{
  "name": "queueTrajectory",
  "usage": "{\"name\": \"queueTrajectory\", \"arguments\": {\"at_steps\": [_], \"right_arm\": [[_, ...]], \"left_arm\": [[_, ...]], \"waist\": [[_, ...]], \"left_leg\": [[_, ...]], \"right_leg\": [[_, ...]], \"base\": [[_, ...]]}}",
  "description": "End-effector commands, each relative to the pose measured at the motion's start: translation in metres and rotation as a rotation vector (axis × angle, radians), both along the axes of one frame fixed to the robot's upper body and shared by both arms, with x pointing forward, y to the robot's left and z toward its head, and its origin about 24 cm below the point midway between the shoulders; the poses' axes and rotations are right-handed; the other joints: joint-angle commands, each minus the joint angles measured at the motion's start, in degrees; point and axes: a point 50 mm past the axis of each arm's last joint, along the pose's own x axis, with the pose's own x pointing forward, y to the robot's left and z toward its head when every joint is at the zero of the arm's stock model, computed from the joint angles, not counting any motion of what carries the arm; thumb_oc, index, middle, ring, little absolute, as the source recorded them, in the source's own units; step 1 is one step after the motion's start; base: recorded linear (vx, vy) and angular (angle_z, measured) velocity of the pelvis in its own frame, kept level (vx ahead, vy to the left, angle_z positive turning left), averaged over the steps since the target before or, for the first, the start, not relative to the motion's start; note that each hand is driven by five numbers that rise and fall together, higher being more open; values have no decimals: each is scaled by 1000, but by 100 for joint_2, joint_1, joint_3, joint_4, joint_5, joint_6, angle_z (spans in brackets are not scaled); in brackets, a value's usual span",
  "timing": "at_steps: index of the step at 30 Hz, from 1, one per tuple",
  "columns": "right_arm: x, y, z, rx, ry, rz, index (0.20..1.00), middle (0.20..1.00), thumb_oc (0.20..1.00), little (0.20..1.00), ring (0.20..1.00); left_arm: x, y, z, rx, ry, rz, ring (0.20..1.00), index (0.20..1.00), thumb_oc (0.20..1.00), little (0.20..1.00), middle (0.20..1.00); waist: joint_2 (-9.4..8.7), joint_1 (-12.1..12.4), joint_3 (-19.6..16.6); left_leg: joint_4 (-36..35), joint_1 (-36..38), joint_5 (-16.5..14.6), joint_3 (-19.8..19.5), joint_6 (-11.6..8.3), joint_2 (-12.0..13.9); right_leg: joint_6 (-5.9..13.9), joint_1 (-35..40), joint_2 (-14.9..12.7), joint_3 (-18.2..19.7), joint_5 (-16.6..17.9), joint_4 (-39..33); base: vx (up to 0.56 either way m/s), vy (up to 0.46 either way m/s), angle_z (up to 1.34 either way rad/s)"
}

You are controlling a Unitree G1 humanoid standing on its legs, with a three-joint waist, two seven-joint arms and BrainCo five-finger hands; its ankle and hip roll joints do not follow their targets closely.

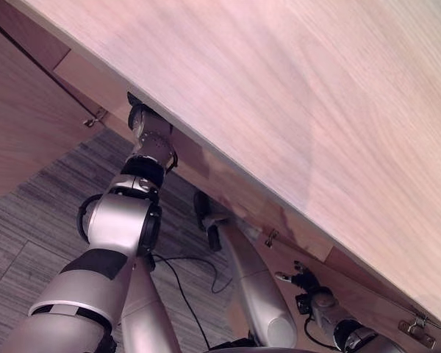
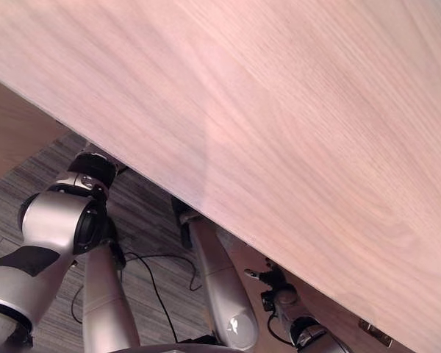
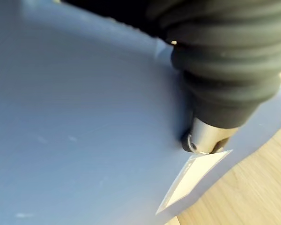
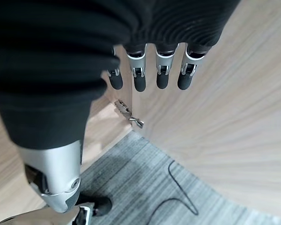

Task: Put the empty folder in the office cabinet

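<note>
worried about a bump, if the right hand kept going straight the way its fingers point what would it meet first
Most likely the wooden cabinet panel. In its wrist view the right hand hangs open and empty, fingers straight, aimed at that panel beside a metal hinge. Depth is unclear, so how soon it would touch is hard to judge.

Soft, even indoor light with a warm pinkish tone falls on the broad pale wood-grain panel (image 1: 301, 110), where a faint darker band of shade runs down its middle. The grey striped carpet floor (image 1: 37, 220) below lies dimmer. In the left wrist view the flat blue plastic folder (image 3: 75, 122) is close and soft-focused, and its small white label (image 3: 194, 180) catches bright glare.
</note>
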Motion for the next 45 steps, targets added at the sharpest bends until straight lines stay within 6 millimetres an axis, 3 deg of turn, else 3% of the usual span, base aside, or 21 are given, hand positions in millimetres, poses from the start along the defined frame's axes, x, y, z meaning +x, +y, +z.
{"name": "queueTrajectory", "arguments": {"at_steps": [1, 4, 5, 6, 24, 32, 38, 45], "right_arm": [[-25, -11, -10, -3, 52, -73, 1000, 1000, 1000, 1000, 1000], [-27, -13, -10, -11, 57, -74, 1000, 1000, 1000, 1000, 1000], [-26, -14, -10, -13, 55, -75, 1000, 1000, 1000, 1000, 1000], [-27, -15, -10, -14, 57, -78, 1000, 1000, 1000, 1000, 1000], [-34, -25, -12, -43, 86, -102, 1000, 1000, 1000, 1000, 1000], [-32, -28, -10, -74, 84, -64, 1000, 1000, 1000, 1000, 1000], [-37, -33, -11, -107, 111, -64, 1000, 1000, 1000, 1000, 1000], [-30, -30, -8, -100, 85, -56, 1000, 1000, 1000, 1000, 1000]], "left_arm": [[-8, 50, 32, -29, -100, 157, 200, 200, 200, 200, 200], [-7, 49, 29, -23, -85, 147, 200, 200, 200, 200, 200], [-7, 49, 28, -23, -80, 145, 316, 316, 316, 316, 316], [-7, 47, 27, -15, -74, 139, 1000, 1000, 1000, 1000, 1000], [-5, 46, 11, 22, 10, 136, 1000, 1000, 1000, 1000, 1000], [-5, 42, -6, 34, 73, 136, 1000, 1000, 1000, 1000, 1000], [-7, 42, -32, 55, 158, 137, 1000, 1000, 1000, 1000, 1000], [-11, 51, -44, 11, 187, 161, 1000, 1000, 1000, 1000, 1000]], "waist": [[101, -80, -327], [125, -83, -361], [135, -85, -370], [150, -84, -385], [211, -39, -502], [231, -21, -594], [188, 40, -640], [131, 79, -573]], "left_leg": [[418, 15, -547, -187, 206, 263], [477, -63, -571, -202, 222, 244], [485, -73, -573, -209, 224, 240], [487, -88, -575, -216, 229, 237], [497, -106, -552, -264, 240, 201], [-551, 513, -208, -50, 122, 137], [-1427, 1224, 141, 12, 11, 55], [-1757, 1562, 309, -9, 11, 72]], "right_leg": [[542, 251, -427, 113, -1496, 915], [533, 199, -431, 99, -1503, 942], [530, 180, -429, 98, -1504, 955], [527, 163, -427, 98, -1510, 965], [482, 211, -462, 21, -1571, 1015], [571, 719, -511, 98, -1252, 217], [661, 1436, -496, 128, -970, -592], [706, 1778, -470, 158, -840, -946]], "base": [[0, 0, 0], [0, 0, 0], [0, 0, 0], [0, 0, 0], [-4, 1, 1], [2, 4, 3], [16, -6, 5], [5, -12, 1]]}}
